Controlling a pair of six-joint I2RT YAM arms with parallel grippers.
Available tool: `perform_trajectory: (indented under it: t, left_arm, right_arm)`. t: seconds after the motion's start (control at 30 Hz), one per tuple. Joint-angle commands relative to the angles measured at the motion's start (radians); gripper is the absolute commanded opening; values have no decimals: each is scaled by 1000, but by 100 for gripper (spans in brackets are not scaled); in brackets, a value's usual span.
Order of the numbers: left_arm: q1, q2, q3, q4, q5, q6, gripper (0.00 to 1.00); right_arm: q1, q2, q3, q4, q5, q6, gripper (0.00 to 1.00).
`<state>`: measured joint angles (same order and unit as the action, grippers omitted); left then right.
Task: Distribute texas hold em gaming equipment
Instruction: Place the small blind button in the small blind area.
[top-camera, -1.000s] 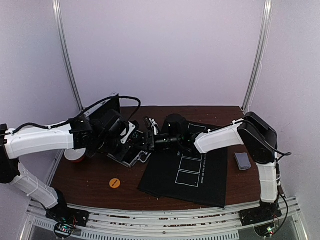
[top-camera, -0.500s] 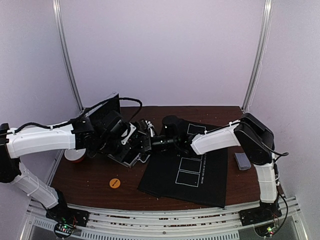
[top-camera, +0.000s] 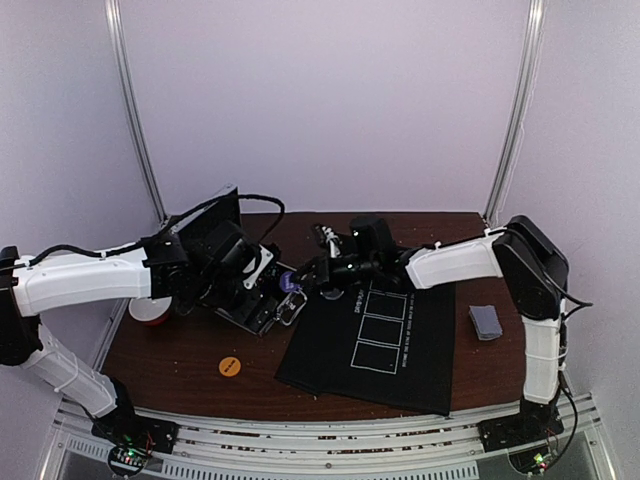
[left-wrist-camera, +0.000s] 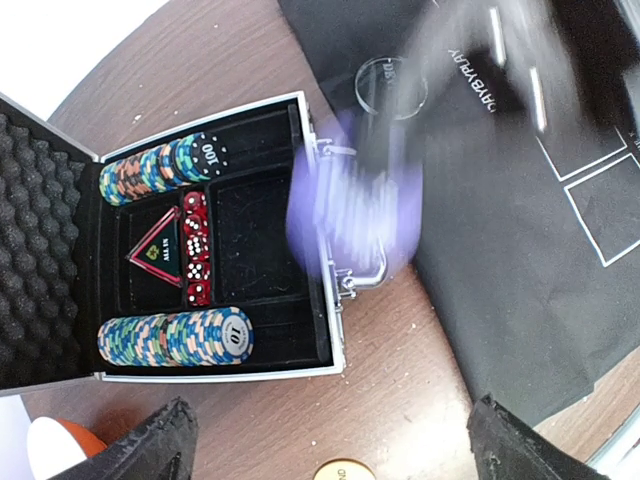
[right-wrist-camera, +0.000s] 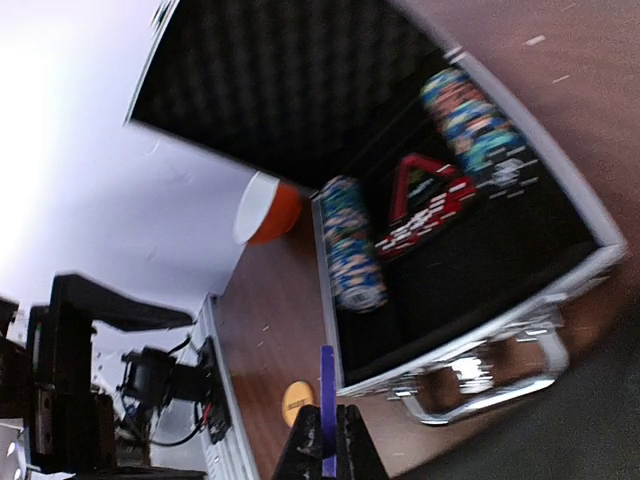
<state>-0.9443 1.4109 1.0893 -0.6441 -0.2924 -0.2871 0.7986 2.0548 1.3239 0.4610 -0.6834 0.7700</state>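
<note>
The silver case (left-wrist-camera: 325, 250) lies open, with two rows of striped poker chips (left-wrist-camera: 175, 338) and red dice (left-wrist-camera: 193, 250) inside. My left gripper (left-wrist-camera: 335, 445) hangs open over the wood just in front of it, holding nothing. My right gripper (right-wrist-camera: 327, 440) is shut on a purple button disc (right-wrist-camera: 327, 395), seen edge-on. In the top view that purple disc (top-camera: 291, 281) sits just beside the case's handle side. An orange disc (top-camera: 230, 366) lies on the wood. Grey-blue cards (top-camera: 485, 321) rest at the right edge. A clear round button (left-wrist-camera: 385, 80) lies on the mat.
A black mat (top-camera: 390, 345) with white card boxes covers the middle and right of the table. A red-and-white bowl (top-camera: 148, 310) stands left of the case under my left arm. The case's foam-lined lid (left-wrist-camera: 40, 230) stands up at its far side.
My right gripper reached in at the case, shut on the purple disc and pulled back to the right with it. My left gripper has opened wide.
</note>
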Motion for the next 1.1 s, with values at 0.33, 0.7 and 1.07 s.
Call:
perform_trajectory:
  t: [0.33, 0.7, 1.07]
  left_arm:
    - [25, 20, -80, 32, 64, -93, 98]
    - [49, 22, -163, 30, 116, -143, 98]
    - [51, 19, -184, 4, 126, -167, 98]
  right_arm:
    - [-656, -82, -40, -423, 256, -225, 0]
    - [-744, 23, -18, -442, 185, -230, 0]
    - [-781, 10, -29, -494, 213, -255, 27]
